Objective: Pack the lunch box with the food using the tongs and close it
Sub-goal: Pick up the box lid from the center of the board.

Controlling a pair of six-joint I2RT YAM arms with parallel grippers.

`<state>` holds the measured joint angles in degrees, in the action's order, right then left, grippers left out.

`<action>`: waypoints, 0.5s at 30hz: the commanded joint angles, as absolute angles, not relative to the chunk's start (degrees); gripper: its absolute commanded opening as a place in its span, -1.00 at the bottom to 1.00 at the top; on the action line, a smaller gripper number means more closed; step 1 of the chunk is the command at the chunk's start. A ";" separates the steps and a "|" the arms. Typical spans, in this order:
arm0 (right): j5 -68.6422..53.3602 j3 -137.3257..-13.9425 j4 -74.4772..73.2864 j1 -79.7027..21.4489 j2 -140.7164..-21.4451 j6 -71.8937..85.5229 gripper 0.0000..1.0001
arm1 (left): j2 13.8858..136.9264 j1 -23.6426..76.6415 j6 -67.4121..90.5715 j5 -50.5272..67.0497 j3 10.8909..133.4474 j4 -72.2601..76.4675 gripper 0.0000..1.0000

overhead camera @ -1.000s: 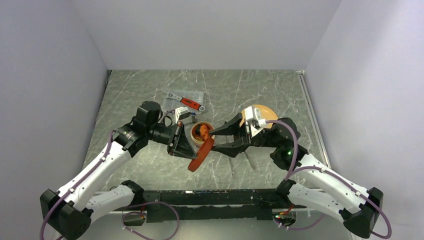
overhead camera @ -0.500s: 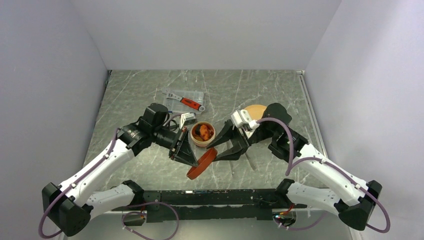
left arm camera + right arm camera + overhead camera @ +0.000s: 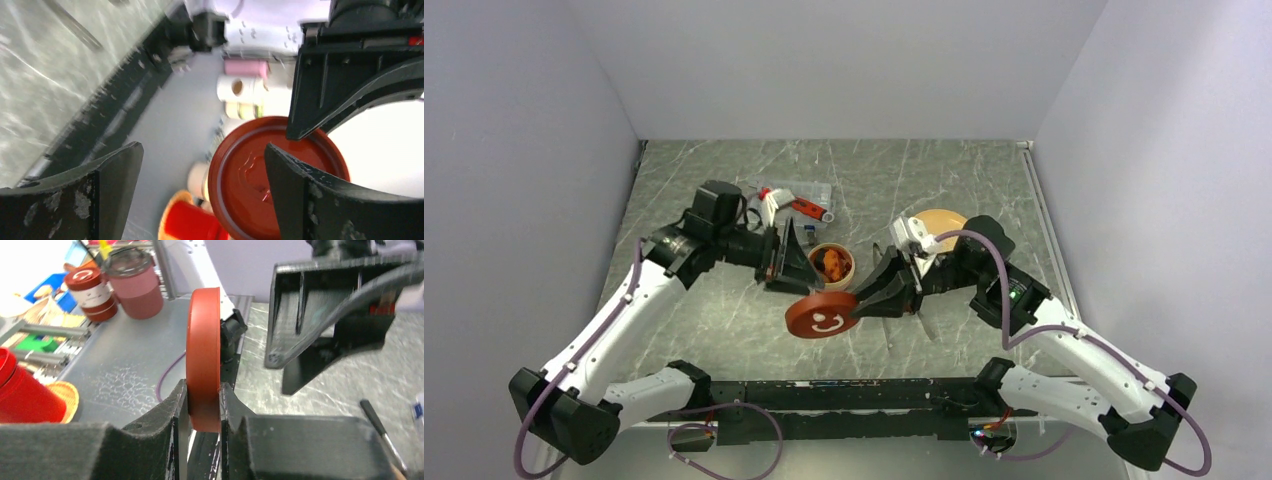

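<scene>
The dark red lid (image 3: 820, 314) with its white curved mark faces the table's near edge, steeply tilted, just in front of the lunch box (image 3: 831, 265). My right gripper (image 3: 858, 305) is shut on the lid's right rim; its wrist view shows the rim (image 3: 203, 340) pinched edge-on between both fingers (image 3: 182, 405). The tub stands on the table with orange-red and brown food (image 3: 828, 261) inside. My left gripper (image 3: 786, 260) stands open beside the tub's left wall, apart from the lid (image 3: 250, 185), nothing between its jaws (image 3: 200, 155). A slim grey metal strip (image 3: 75, 25) lies on the table; I cannot tell whether it is the tongs.
A yellow plate (image 3: 941, 221) sits behind the right wrist. The clear case with the red tool (image 3: 801, 200) lies at the back, behind the left gripper. Beyond the table's near edge stand cups (image 3: 135, 285) and a red container (image 3: 192, 225).
My left gripper let go of the lid, opened and drew back beside the tub. My right gripper shut on the lid's rim, and the lid turned so that its marked face shows, still tilted.
</scene>
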<state>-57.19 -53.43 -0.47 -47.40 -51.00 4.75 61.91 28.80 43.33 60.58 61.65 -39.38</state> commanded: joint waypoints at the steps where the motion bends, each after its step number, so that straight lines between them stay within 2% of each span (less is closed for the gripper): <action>1: -46.98 -51.44 0.31 -45.69 -49.85 11.91 -1.00 | 63.18 25.26 30.61 44.78 68.91 -46.12 0.98; 9: -45.10 -43.79 11.18 -34.66 -52.47 31.56 -1.00 | 59.88 19.62 27.36 9.79 65.87 -42.77 0.99; 11: -43.28 -43.54 11.50 -32.96 -55.05 35.36 -1.00 | 58.54 19.35 27.29 7.11 63.70 -39.21 0.99; 15: -42.20 -44.51 12.86 -30.22 -63.35 44.53 -1.00 | 60.57 19.20 24.99 11.72 61.70 -36.71 0.99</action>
<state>-44.62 -43.59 6.72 -32.12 -57.67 31.99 59.90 19.27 28.29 15.00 62.57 -41.76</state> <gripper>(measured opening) 0.239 0.994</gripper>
